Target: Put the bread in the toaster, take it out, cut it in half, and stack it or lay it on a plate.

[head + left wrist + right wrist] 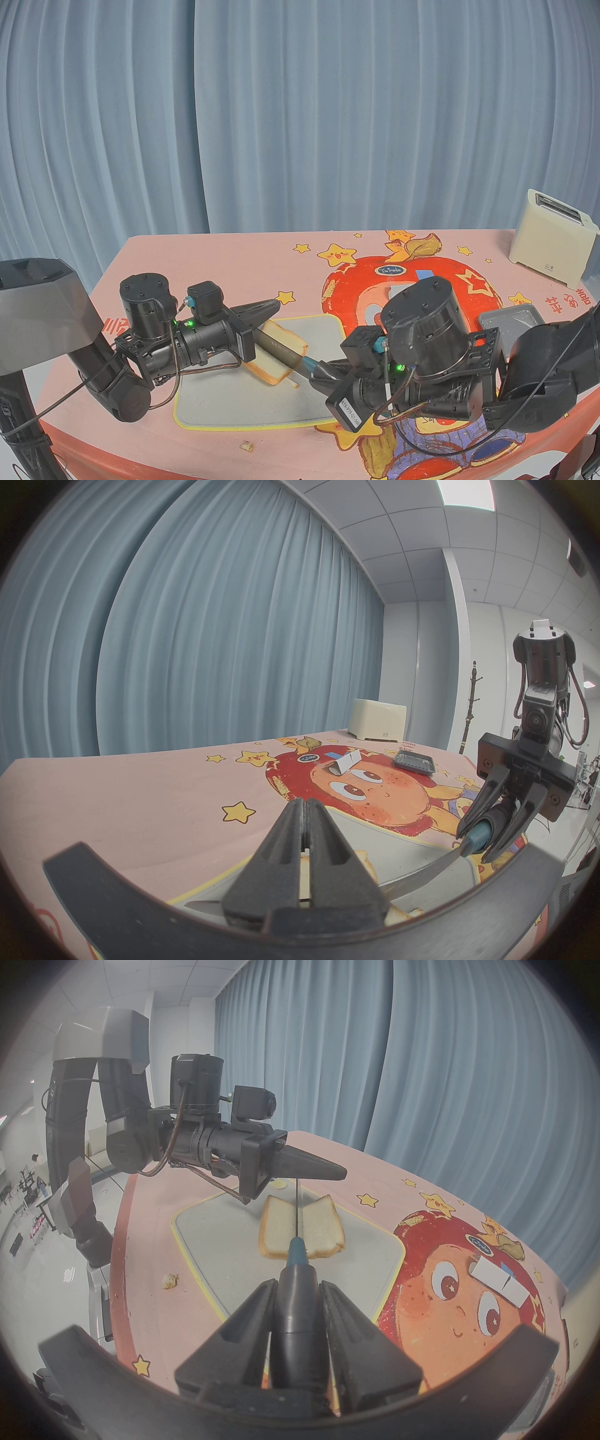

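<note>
Head view: bread slice (267,370) lies flat on the grey mat (237,403), lower centre of frame, w/ the knife (284,352) blade laid across its middle. Right gripper (320,373), just right of the slice, is clamped round the knife's dark handle; a teal collar sticks out past the fingertips. Left gripper (272,306) comes in from the left, fingers pressed together w/ nothing between them, tip over the slice's far edge. Can't tell if it touches. Right wrist view has the blade edge-on, running over the slice's middle. Toaster (553,237) stands at the far right edge, well apart from the mat. Grey tray (511,320) sits below it, partly behind the right arm. Small crumb (247,445) on the pink table (206,262) near the bottom, just off the mat.
</note>
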